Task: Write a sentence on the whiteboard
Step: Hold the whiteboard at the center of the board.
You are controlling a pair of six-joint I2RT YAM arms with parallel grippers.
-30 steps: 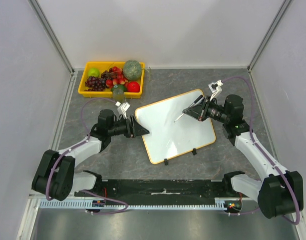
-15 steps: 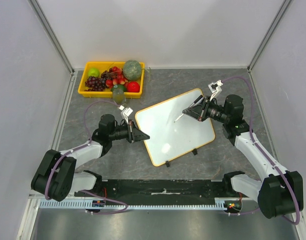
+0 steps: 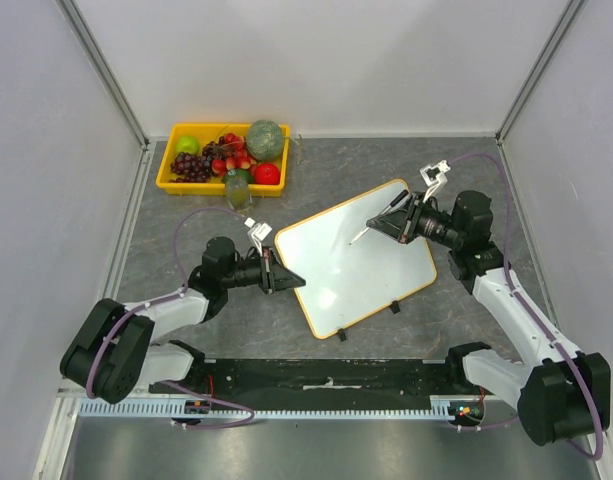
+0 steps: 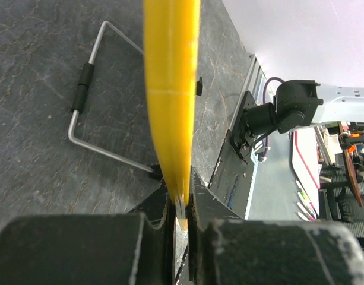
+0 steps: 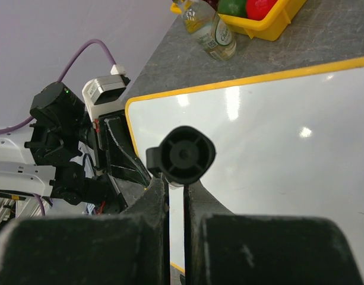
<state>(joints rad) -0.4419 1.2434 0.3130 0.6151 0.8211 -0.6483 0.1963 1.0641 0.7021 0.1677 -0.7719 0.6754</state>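
Grips the whiteboard [image 3: 356, 270] by its yellow left frame edge, left jaws clenched on it; board at mid-bench [image 3: 151, 250], turned askew. Holds a black marker [image 3: 376, 220] in clenched right jaws, tip over the board's far part. Yellow fruit tray [image 3: 186, 186] and bottle [image 3: 236, 188] far left, apart from board.

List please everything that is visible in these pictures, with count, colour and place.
whiteboard: one, white with yellow frame, middle of the table
marker: one, black, over the whiteboard
tray: one, yellow, far left
fruit: several, green, red, purple, in the tray
bottle: one, clear with pale liquid, beside the tray's near edge
table: one, dark grey
left hand: one, black, shut on the whiteboard's edge
right hand: one, black, shut on the marker
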